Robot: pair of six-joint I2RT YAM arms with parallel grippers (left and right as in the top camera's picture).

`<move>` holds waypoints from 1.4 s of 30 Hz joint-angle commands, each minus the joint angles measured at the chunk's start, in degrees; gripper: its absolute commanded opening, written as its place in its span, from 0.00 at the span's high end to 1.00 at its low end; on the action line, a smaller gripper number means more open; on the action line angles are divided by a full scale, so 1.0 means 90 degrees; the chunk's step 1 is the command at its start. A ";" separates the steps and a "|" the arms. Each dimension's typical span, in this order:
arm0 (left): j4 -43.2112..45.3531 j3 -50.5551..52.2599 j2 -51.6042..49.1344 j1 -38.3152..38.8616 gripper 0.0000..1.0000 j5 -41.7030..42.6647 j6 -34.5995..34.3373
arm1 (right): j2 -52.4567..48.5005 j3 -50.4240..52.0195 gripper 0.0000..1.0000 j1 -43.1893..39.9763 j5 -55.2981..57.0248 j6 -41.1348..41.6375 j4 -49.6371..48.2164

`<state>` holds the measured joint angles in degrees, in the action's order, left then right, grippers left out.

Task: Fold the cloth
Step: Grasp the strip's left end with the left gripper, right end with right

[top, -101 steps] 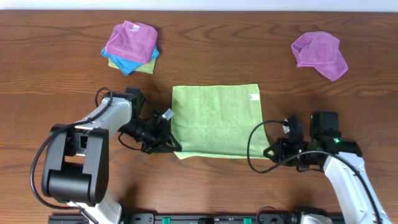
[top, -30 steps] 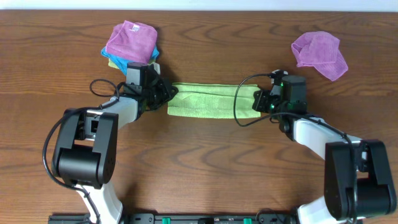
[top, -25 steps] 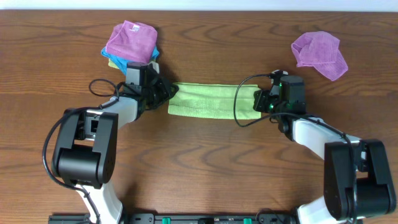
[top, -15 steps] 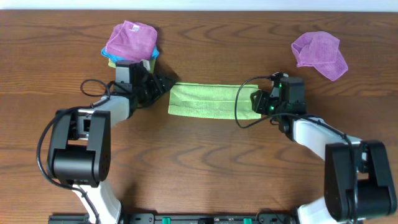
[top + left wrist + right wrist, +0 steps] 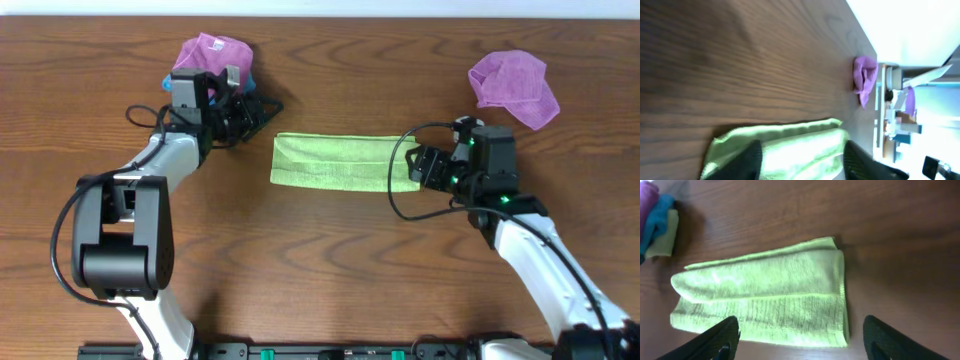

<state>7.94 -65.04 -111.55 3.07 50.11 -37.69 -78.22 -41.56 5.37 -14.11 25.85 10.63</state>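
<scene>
The lime-green cloth (image 5: 335,162) lies flat on the table as a long narrow strip, folded lengthwise. My left gripper (image 5: 264,105) hovers up and to the left of the strip's left end, apart from it, jaws open and empty. In the left wrist view the cloth (image 5: 790,147) shows beyond the two dark fingers (image 5: 747,162). My right gripper (image 5: 421,166) is at the strip's right end, open wide. In the right wrist view the cloth (image 5: 765,295) lies ahead of the spread fingertips (image 5: 710,340), which hold nothing.
A crumpled purple cloth (image 5: 515,85) lies at the back right. A stack of purple, blue and pale green cloths (image 5: 205,60) sits at the back left, right behind my left arm; the same stack (image 5: 655,220) appears in the right wrist view. Cables loop beside both wrists.
Both grippers have opened and let go of the folded cloth. My left arm has drawn back up and left toward the stack. My right arm has moved toward the back of the table and slightly up.
</scene>
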 commanded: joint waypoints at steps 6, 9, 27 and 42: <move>-0.1081 -0.0294 0.0049 0.0811 0.76 -0.1100 0.0486 | 0.0000 0.0058 0.14 -0.0119 -0.0313 0.1370 0.0459; -0.1559 -0.0294 0.0049 0.1122 0.76 -0.1877 0.0801 | -0.0146 0.0185 0.14 -0.0131 -0.0321 0.1637 0.0393; -0.2380 -0.0291 0.0032 0.1498 0.79 -0.3670 0.1384 | -0.0811 0.0595 0.12 -0.0126 -0.0935 0.2392 -0.0471; -0.2453 -0.0291 -0.0100 0.1700 0.80 -0.3806 0.1379 | -0.1331 0.0595 0.12 -0.0034 -0.0884 0.2652 -0.0777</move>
<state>-13.58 -66.85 -111.55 17.74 16.88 -26.50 -88.71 -36.75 4.58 -21.71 48.45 4.84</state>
